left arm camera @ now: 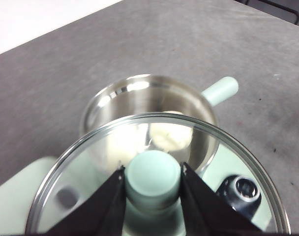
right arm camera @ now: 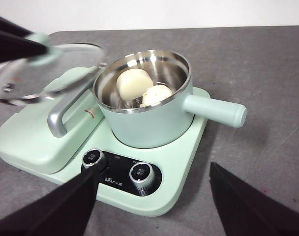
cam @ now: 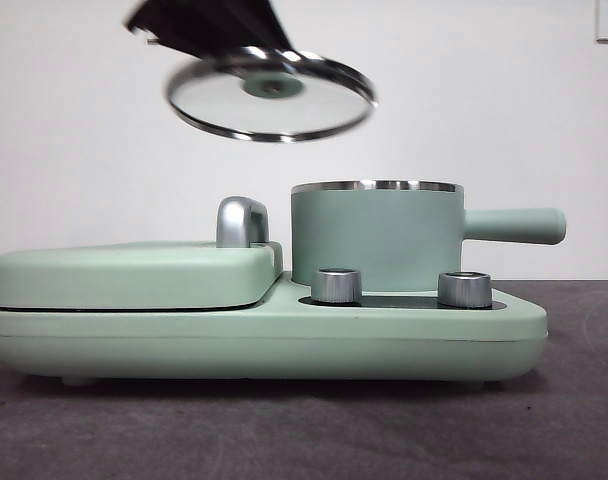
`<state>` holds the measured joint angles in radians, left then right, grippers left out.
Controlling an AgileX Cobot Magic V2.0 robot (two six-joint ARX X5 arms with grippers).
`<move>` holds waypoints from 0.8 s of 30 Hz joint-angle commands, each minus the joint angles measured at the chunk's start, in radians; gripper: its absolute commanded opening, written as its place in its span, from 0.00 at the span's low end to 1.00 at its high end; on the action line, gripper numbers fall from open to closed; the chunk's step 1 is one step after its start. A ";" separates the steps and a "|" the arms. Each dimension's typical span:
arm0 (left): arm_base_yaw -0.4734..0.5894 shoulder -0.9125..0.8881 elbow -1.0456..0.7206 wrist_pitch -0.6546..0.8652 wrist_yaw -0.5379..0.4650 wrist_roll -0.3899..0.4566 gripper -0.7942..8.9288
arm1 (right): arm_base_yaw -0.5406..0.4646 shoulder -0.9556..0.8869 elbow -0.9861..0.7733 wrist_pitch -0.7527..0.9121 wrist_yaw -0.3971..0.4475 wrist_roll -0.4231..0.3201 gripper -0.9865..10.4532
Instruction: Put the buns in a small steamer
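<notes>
The small steamer [cam: 379,235] stands uncovered on the right half of a mint-green cooker base, its long handle [cam: 514,225] pointing right. Both buns lie inside it: a smooth one [right arm camera: 132,83] and a ridged one [right arm camera: 157,94], touching each other. My left gripper [left arm camera: 153,174] is shut on the green knob of the glass lid [left arm camera: 85,172]. It holds the lid [cam: 271,95] tilted in the air, above and left of the steamer [left arm camera: 139,93]. My right gripper [right arm camera: 154,167] hangs open and empty in front of the cooker, well back from the steamer [right arm camera: 149,123].
A flat mint-green griddle cover [cam: 134,275] with a chrome handle [cam: 242,222] fills the cooker's left half. Two steel dials [cam: 336,285] [cam: 464,289] stand on the front panel below the pot. Grey tabletop [cam: 574,400] surrounds the cooker, and a white wall stands behind.
</notes>
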<state>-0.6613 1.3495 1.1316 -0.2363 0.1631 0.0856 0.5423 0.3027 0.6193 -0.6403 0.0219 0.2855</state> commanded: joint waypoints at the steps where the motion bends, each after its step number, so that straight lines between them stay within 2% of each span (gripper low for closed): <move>1: -0.029 0.054 0.019 0.116 0.006 0.015 0.09 | 0.006 0.002 0.004 0.005 -0.002 0.018 0.39; 11: -0.047 0.205 0.021 0.396 0.006 0.082 0.09 | 0.006 0.002 0.004 -0.026 0.013 -0.015 0.39; 17: -0.047 0.266 0.040 0.446 0.006 0.098 0.09 | 0.006 0.003 0.004 -0.043 0.014 -0.031 0.39; 24: -0.047 0.306 0.053 0.464 0.006 0.108 0.09 | 0.006 0.003 0.004 -0.045 0.053 -0.039 0.39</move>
<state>-0.6987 1.6379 1.1469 0.1921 0.1631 0.1768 0.5423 0.3027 0.6193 -0.6922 0.0677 0.2588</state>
